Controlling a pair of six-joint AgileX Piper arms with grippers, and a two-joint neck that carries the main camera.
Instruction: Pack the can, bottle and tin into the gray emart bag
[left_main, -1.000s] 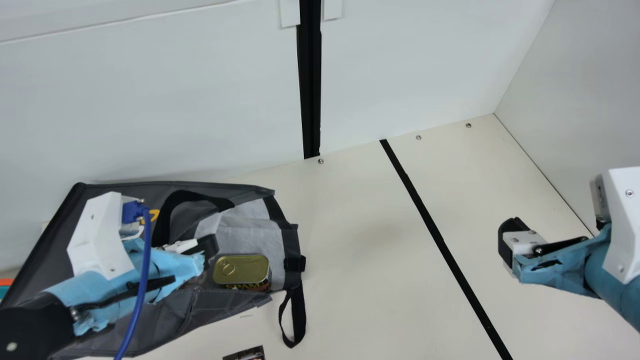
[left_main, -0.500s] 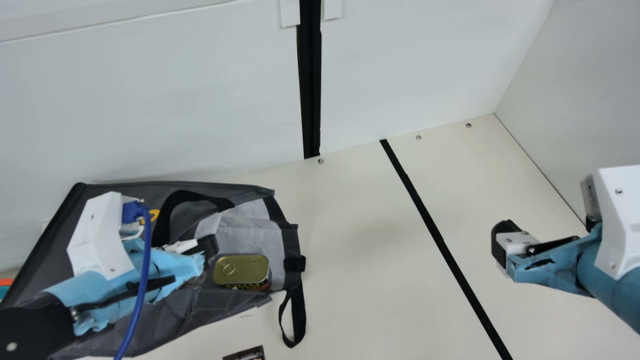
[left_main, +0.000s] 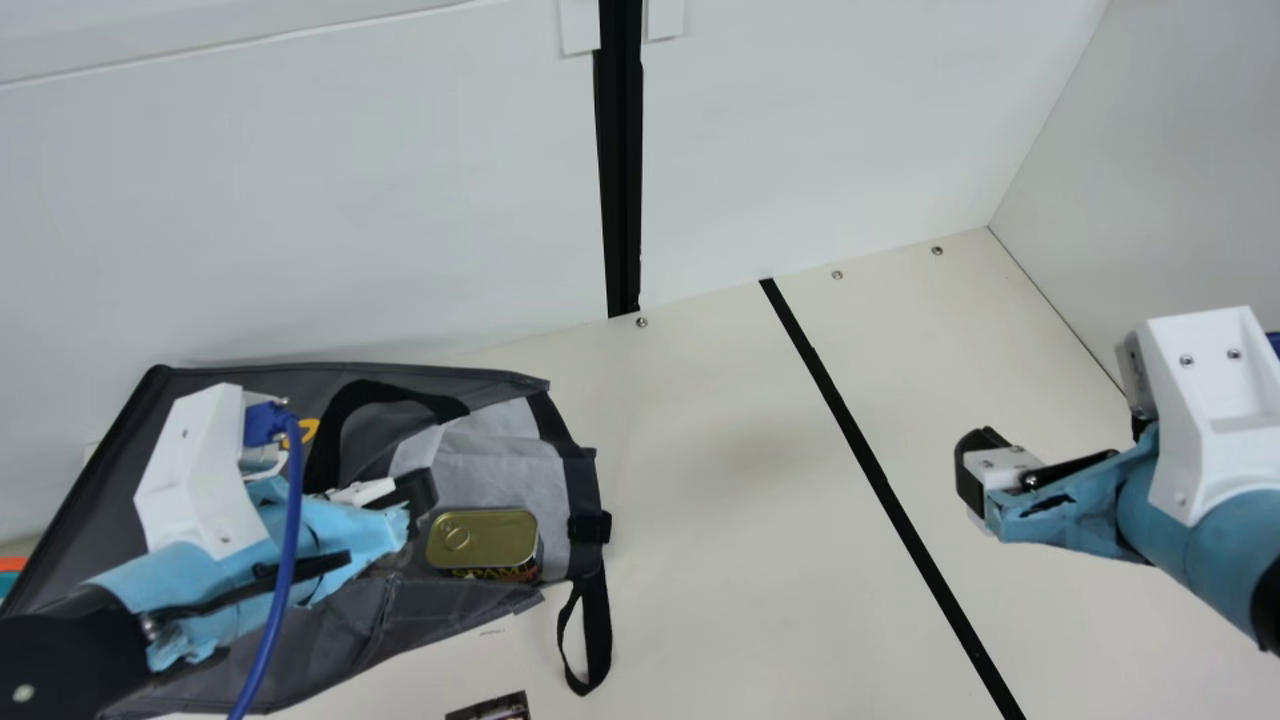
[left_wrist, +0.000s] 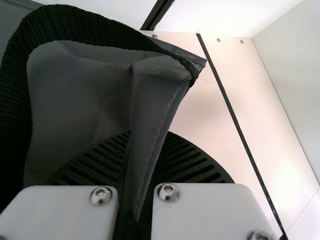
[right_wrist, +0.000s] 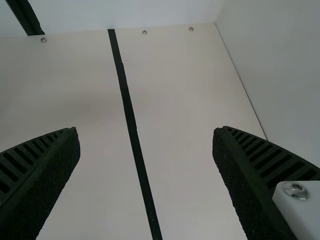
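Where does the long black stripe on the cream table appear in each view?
Main view: on bare table, between the gray fabric bag and the right gripper; black stripe.
Left wrist view: beyond the bag's corner.
Right wrist view: between that gripper's parted fingers.
Shared landmark: black upright post by the white wall.

open table right of bag, right arm above it.

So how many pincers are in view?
2: the left pincer, shut on the gray bag; the right pincer, open above the right side of the table.
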